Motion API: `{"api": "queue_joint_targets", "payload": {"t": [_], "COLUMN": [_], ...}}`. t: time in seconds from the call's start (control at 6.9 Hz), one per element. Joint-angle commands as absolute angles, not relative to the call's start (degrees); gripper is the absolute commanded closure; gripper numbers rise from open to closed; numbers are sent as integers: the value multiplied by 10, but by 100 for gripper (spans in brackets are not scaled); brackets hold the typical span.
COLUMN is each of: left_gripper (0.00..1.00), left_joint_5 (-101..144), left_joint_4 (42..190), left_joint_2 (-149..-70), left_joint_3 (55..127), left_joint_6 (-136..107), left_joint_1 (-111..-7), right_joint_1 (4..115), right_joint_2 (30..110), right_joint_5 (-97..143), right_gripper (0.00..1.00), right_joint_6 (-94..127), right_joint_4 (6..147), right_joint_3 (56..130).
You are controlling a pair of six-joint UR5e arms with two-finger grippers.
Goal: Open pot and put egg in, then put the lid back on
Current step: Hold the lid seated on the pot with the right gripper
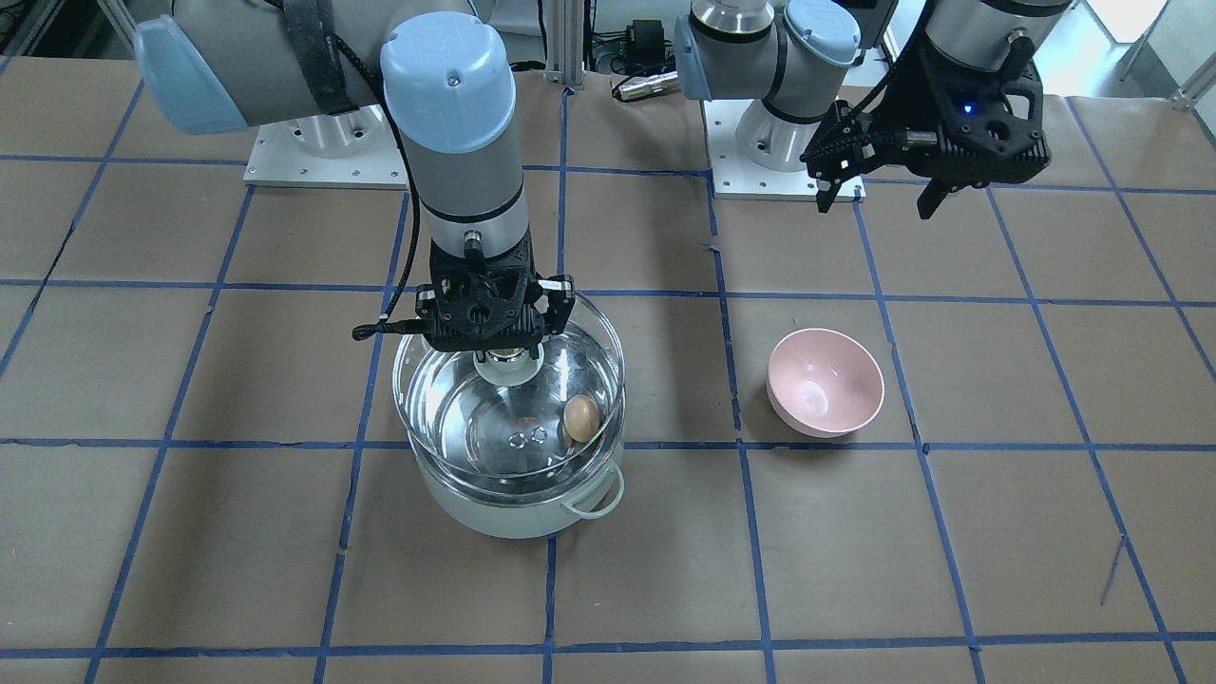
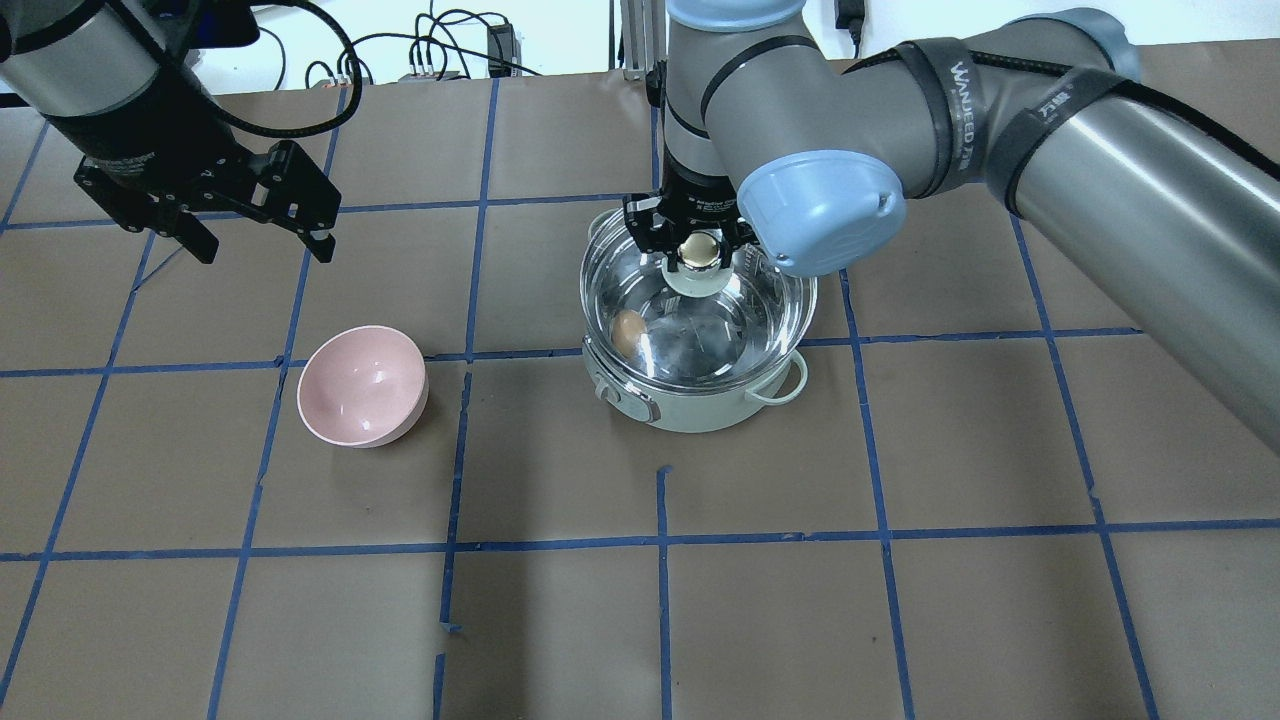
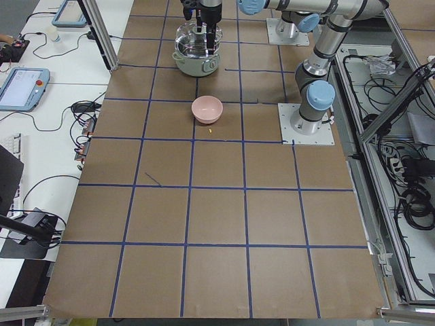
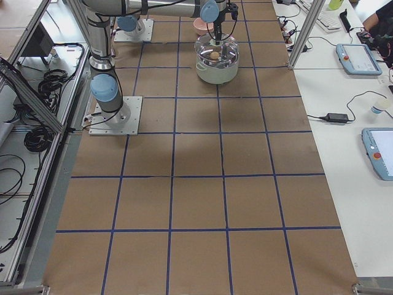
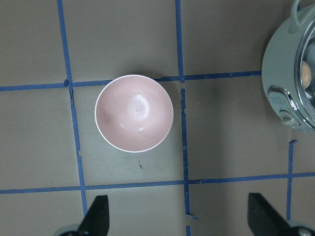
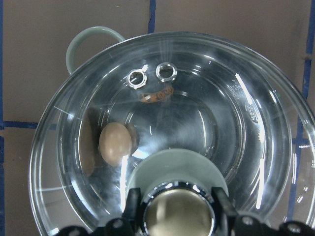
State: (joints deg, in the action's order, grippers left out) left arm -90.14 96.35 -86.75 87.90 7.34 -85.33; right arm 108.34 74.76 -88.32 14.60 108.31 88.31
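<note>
The mint-green pot (image 1: 503, 513) stands on the table. The brown egg (image 1: 581, 417) lies inside it and shows through the glass in the right wrist view (image 6: 115, 142). My right gripper (image 1: 501, 350) is shut on the gold knob (image 6: 178, 215) of the glass lid (image 1: 446, 399) and holds the lid level, a little above the pot's rim. Overhead, the lid (image 2: 770, 300) covers the pot (image 2: 690, 410). My left gripper (image 2: 265, 248) is open and empty, high above the table behind the pink bowl.
The pink bowl (image 2: 362, 385) sits empty on the table to the left of the pot, directly under the left wrist camera (image 5: 134, 113). Brown paper with blue tape lines covers the table. The arm bases stand at the robot's edge.
</note>
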Motion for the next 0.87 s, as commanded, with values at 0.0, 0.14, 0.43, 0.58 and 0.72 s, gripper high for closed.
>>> {"api": "queue_joint_targets", "payload": {"t": [0.0, 0.14, 0.43, 0.58, 0.72], "left_gripper": [0, 0, 0, 0, 0], "left_joint_5": [-901, -902, -902, -902, -901], "left_joint_4": [964, 964, 964, 963, 964], "left_joint_2": [-867, -867, -867, -867, -867], "left_joint_3": [880, 880, 880, 880, 880], "left_joint_6": [73, 73, 74, 74, 73], "left_joint_1": [-853, -853, -853, -853, -853], "right_joint_1": [1084, 1084, 1084, 1084, 1084], "right_joint_2": [741, 739, 728, 723, 722], "right_joint_5": [-882, -882, -882, -883, -887], "right_gripper": [46, 46, 45, 45, 43], "right_joint_6": [140, 140, 139, 139, 138], "right_joint_4": [1093, 1095, 1114, 1121, 1121], "right_joint_3": [883, 883, 882, 882, 882]}}
